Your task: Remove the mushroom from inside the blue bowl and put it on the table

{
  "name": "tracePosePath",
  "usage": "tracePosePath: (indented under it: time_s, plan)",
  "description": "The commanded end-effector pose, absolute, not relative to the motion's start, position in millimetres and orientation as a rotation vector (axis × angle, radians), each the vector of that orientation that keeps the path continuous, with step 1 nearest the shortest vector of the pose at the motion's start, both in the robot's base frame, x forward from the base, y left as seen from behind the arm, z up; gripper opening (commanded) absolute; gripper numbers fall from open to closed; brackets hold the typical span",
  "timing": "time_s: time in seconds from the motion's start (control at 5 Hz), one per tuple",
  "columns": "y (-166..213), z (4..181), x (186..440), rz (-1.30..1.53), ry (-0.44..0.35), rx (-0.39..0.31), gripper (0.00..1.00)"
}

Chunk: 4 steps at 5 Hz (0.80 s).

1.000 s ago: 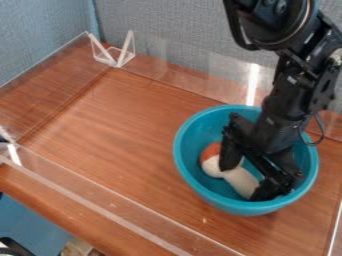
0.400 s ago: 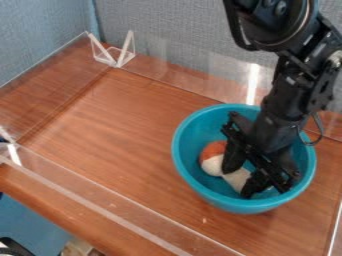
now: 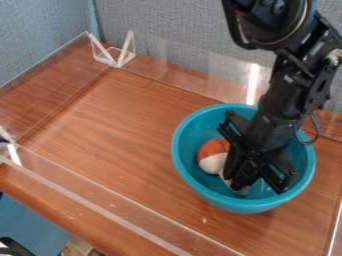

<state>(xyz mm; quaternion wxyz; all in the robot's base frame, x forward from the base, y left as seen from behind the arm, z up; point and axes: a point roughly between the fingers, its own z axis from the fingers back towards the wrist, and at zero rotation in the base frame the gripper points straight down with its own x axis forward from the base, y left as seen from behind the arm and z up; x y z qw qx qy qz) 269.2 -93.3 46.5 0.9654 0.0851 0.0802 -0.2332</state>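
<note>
The blue bowl (image 3: 190,134) stands on the table (image 3: 94,120) at the right. Inside it lies the mushroom (image 3: 213,157), orange-brown cap to the left, with part of its cream stem showing. My gripper (image 3: 245,172) reaches steeply down into the bowl from the upper right. Its black fingers have drawn together on the stem end of the mushroom and cover most of it. The mushroom still rests low in the bowl.
Low clear acrylic walls (image 3: 80,200) border the wooden tabletop. A small clear plastic stand (image 3: 112,48) sits in the far left corner. Bare wood stretches left of the bowl.
The fingers, spread wide around the mushroom a second ago, have closed in on its stem. The arm itself has stayed in place inside the bowl.
</note>
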Motion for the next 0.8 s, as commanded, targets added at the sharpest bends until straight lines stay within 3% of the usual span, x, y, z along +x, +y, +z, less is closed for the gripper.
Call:
tracePosePath:
  time_s: [0.0,0.2,0.4,0.6]
  plan:
    - [-85.8,80.6,277.9,-0.440,0.086,0.167,0.00]
    - [-79.2,100.9,279.1,-0.429,0.062,0.175,0.00]
    - [-62.5,133.9,290.9,-0.401,0.019,0.211,0.00]
    - [-56.3,128.0,299.5,-0.396,0.027,0.218,0.00]
